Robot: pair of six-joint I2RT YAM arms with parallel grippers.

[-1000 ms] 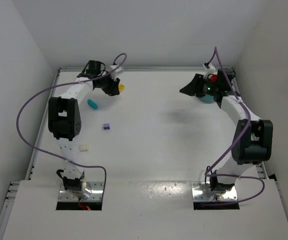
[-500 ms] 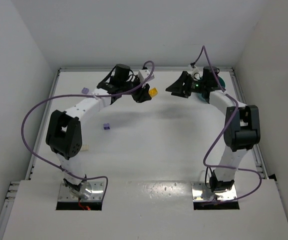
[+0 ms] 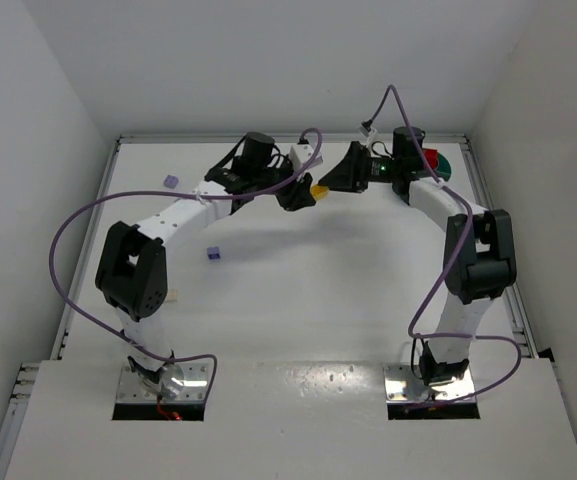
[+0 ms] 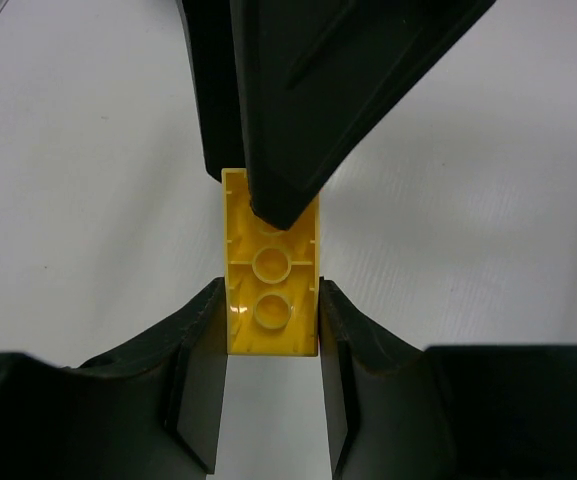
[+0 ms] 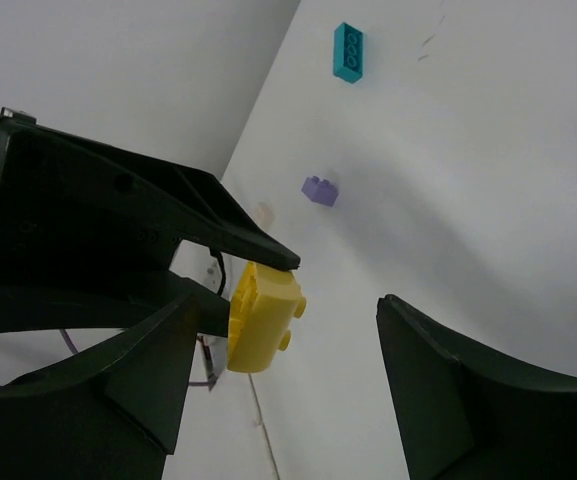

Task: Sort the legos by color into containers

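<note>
My left gripper (image 3: 304,191) is shut on a yellow brick (image 3: 319,188) and holds it in the air at the back centre. In the left wrist view the brick (image 4: 271,270) sits between my fingertips, underside towards the camera. My right gripper (image 3: 341,180) is open and faces the left one; its jaws stand on either side of the brick (image 5: 261,318) without gripping it. The teal dish (image 3: 442,166) with a red piece (image 3: 428,157) lies behind the right wrist. A cyan brick (image 5: 349,51) and a purple brick (image 5: 319,190) lie on the table.
Purple bricks lie at the back left (image 3: 172,182) and left of centre (image 3: 214,253). The left arm (image 3: 178,212) spans the left half of the table. White walls close the back and both sides.
My left gripper has swung from the back left to the back centre with the yellow brick. My right gripper has moved left from the dish to meet it.
</note>
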